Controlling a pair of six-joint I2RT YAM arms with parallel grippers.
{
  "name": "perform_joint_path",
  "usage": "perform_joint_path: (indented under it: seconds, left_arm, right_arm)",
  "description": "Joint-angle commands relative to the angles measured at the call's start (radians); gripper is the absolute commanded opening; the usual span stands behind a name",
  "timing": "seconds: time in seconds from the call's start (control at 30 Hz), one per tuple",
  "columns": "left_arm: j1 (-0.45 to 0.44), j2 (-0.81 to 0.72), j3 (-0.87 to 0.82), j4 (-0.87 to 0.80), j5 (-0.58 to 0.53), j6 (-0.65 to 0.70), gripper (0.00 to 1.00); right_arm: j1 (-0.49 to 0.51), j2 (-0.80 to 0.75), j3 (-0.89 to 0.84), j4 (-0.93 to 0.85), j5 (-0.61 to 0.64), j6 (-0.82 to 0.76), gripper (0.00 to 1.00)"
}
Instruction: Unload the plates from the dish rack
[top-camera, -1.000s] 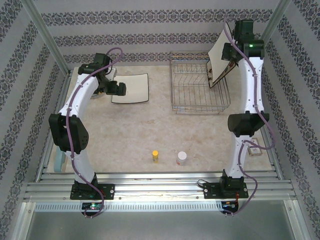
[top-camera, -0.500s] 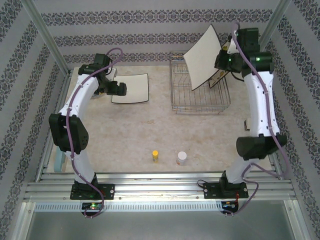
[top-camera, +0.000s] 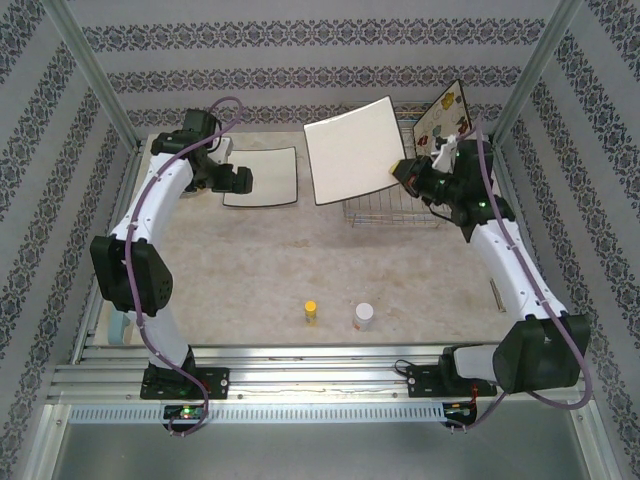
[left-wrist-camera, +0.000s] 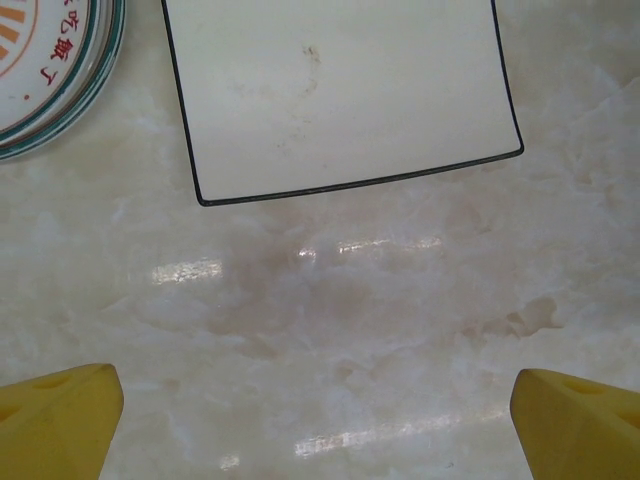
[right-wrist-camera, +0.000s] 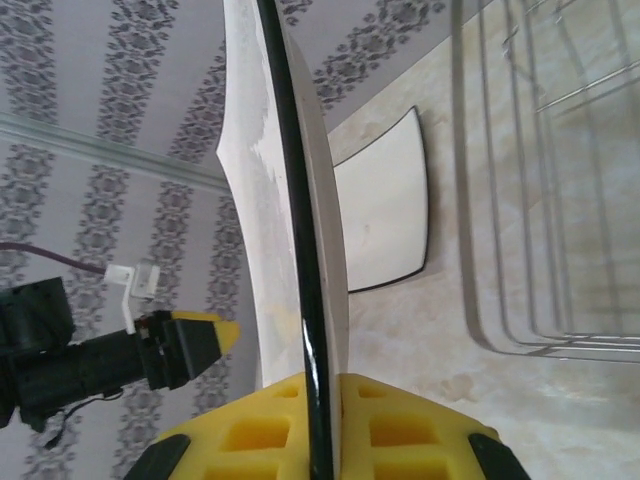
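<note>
Cream square plate (top-camera: 350, 148) pinched on edge in your right claw (top-camera: 404, 172); flat plate (top-camera: 262, 177) lies frame-left of it; left claw (top-camera: 240, 180) gapes, empty.

Striped floral wallpaper (top-camera: 300, 40) is covering back & side walls. Alu posts (top-camera: 90, 70) are rising at the far corners. Beige marble-look tabletop (top-camera: 260, 270) is lying w/ slotted alu rails (top-camera: 320, 368) running along its near edge. Light is glinting off it in soft reflections (left-wrist-camera: 345, 245).
</note>
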Motion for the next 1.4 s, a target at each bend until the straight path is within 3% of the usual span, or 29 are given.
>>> perform_joint_path:
  seconds: [0.0,0.17,0.3,0.5,0.63,0.73,1.0,1.37]
  left_arm:
    - [-0.010,-0.032,0.036,-0.011,0.010,-0.003,1.00]
    - [-0.014,-0.051,0.033,-0.015,0.027,-0.009,1.00]
    - [-0.013,-0.072,0.010,0.032,0.110,-0.023,1.00]
    - [0.011,-0.078,-0.062,0.174,0.392,-0.112,1.00]
    - [0.039,-0.105,-0.196,0.423,0.633,-0.273,1.00]
    - [0.052,-0.124,-0.295,0.634,0.738,-0.418,1.00]
    - [0.057,-0.108,-0.418,1.033,0.853,-0.688,1.00]
    - [0.054,-0.079,-0.448,1.110,0.868,-0.731,0.99]
  right_arm:
    - [0.006,-0.075,-0.065,0.443,-0.097,0.137,0.00]
    - [0.008,-0.057,-0.172,0.608,-0.102,0.206,0.00]
    - [0.009,-0.038,-0.205,0.652,-0.114,0.215,0.00]
    - [0.016,0.003,-0.222,0.716,-0.138,0.232,0.00]
    - [0.021,0.031,-0.208,0.766,-0.152,0.263,0.00]
    - [0.031,0.047,-0.190,0.771,-0.163,0.266,0.00]
    - [0.074,0.097,-0.142,0.772,-0.162,0.262,0.00]
    - [0.166,0.203,-0.062,0.788,-0.154,0.253,0.00]
